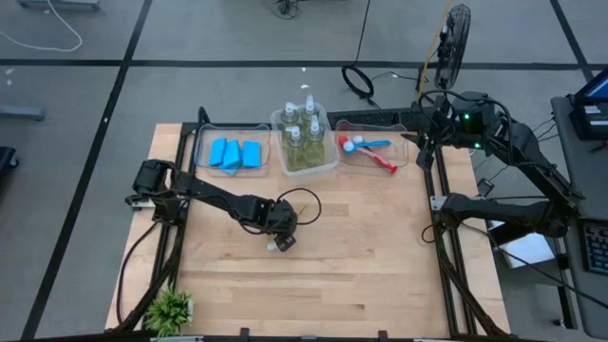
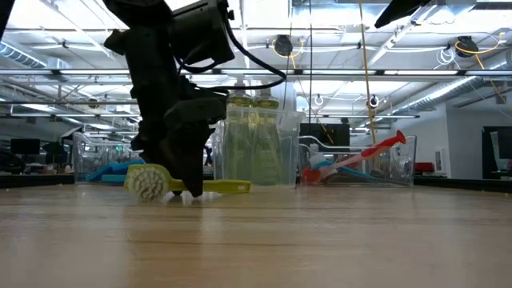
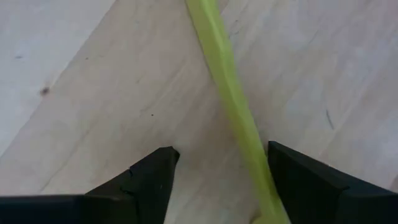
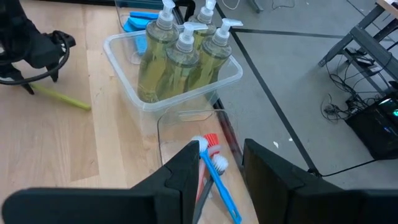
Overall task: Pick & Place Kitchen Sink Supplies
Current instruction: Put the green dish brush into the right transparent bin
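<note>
Left wrist view: left claw (image 3: 217, 180) open w/ yellow-green brush (image 3: 230, 99) betw fingers.

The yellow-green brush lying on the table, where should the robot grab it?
Best on the slim straight handle, coming straight down from above. The yellow-green brush lies flat on the wooden table, so its handle is easy to straddle. The left pincer is already over it, fingers open either side of the handle. The bristly head looks too bulky to pinch well.

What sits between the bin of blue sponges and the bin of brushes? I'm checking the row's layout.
In the high view, a clear plastic bin holding the four clear pump bottles of yellow-green liquid stands between them.
</note>
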You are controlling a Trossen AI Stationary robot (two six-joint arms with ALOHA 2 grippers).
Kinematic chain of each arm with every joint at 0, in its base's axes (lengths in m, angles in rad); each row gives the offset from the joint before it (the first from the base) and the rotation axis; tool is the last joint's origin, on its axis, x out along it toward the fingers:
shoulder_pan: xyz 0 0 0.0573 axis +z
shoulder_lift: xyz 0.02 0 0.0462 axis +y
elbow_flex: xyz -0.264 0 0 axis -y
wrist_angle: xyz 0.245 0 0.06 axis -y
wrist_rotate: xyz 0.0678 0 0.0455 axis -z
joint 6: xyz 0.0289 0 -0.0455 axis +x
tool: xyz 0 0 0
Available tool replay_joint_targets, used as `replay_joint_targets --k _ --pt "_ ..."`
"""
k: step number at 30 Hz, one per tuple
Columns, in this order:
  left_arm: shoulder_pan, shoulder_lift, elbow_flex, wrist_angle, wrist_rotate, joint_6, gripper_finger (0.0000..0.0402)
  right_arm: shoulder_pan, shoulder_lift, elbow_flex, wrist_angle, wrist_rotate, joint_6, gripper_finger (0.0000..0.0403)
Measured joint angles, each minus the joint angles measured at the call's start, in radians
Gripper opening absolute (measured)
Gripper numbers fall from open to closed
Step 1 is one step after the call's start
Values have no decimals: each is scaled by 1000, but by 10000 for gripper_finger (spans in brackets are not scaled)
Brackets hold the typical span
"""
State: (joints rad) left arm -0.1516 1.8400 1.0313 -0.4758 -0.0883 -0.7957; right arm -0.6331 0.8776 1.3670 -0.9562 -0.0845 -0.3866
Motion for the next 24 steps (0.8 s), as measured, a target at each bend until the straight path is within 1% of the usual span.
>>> replay_joint_targets --k 2,4,7,12,13,16,19,22,24 --pt "0 0 -1 -2 0 -9 237 0 0 0 0 0 0 114" --pt "1 -8 -2 -9 1 -19 207 0 0 0 0 0 0 114" --pt "0 -8 -2 3 17 -25 149 0 0 0 0 0 0 114" --pt "0 -6 -3 19 87 -27 34 0 0 0 0 0 0 114" --pt "0 -6 -2 19 102 -32 22 0 0 0 1 0 0 114" --pt "-2 -10 -3 22 144 -53 23 0 0 0 1 0 0 114" --pt "-2 -25 -7 42 191 -32 22 0 0 0 1 0 0 114" --pt "-3 -66 -9 63 198 -19 19 0 0 0 1 -3 3 114" --pt "-3 -107 -9 80 195 -18 19 0 0 0 1 -40 6 114"
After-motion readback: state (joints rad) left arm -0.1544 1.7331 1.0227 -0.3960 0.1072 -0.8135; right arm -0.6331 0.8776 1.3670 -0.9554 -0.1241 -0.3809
